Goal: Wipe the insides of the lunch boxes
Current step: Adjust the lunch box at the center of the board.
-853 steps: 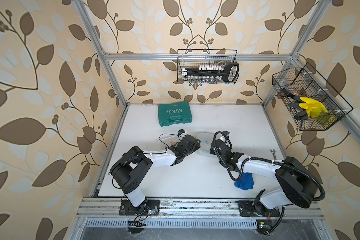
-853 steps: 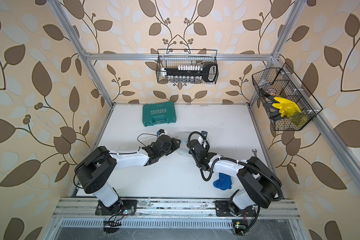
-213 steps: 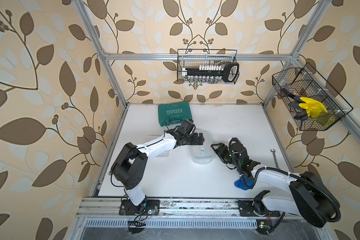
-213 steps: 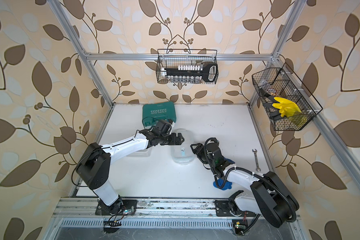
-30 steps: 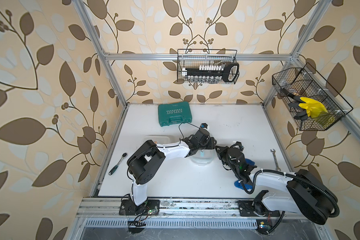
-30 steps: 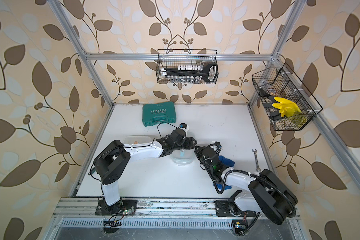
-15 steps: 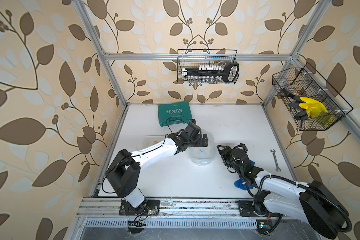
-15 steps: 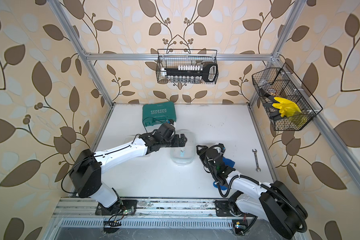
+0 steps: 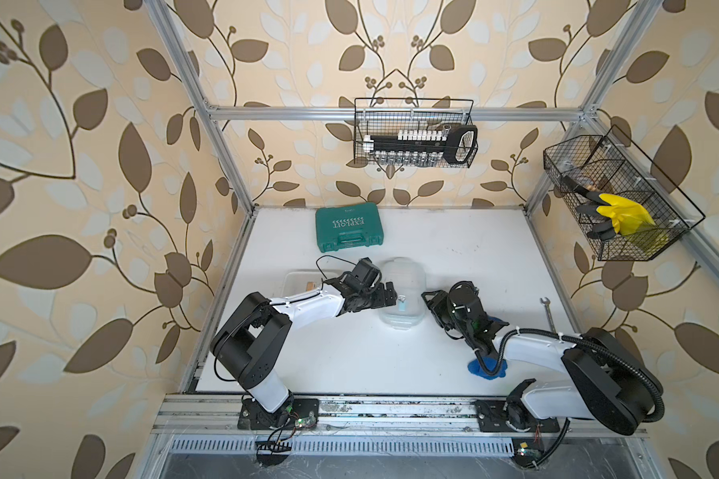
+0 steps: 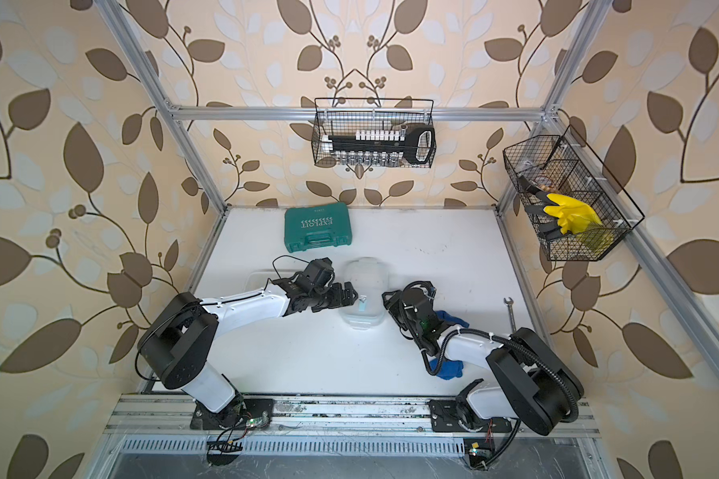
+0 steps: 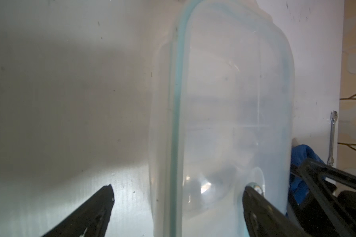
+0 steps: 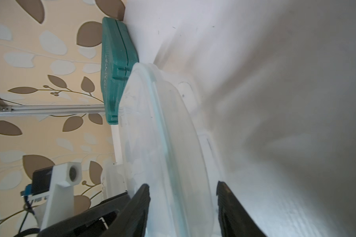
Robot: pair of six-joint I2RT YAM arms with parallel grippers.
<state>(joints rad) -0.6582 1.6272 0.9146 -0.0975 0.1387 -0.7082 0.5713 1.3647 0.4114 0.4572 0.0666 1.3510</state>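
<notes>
A clear lunch box [image 9: 403, 275] with a green-rimmed lid on it stands mid-table in both top views [image 10: 366, 275]. My left gripper [image 9: 391, 295] is at its left side, open wide. In the left wrist view the left gripper [image 11: 179, 189] has one finger over the lunch box [image 11: 224, 92] and one outside its rim. My right gripper [image 9: 428, 299] is at the box's right end. In the right wrist view the right gripper [image 12: 182, 185] is open, jaws either side of the lunch box [image 12: 156, 133], with a gap on the table side. A second flat clear lunch box [image 9: 304, 282] lies partly under the left arm.
A blue cloth [image 9: 487, 368] lies under the right arm near the front. A teal tool case [image 9: 351, 228] sits at the back of the white table [image 9: 453, 249], a wrench [image 9: 548, 315] near its right edge. Wire baskets [image 9: 414, 139] hang on the walls.
The left gripper has opened wider and slid along the box's left side toward the front. The right gripper, shut a second ago, now has its jaws apart at the box's right end.
</notes>
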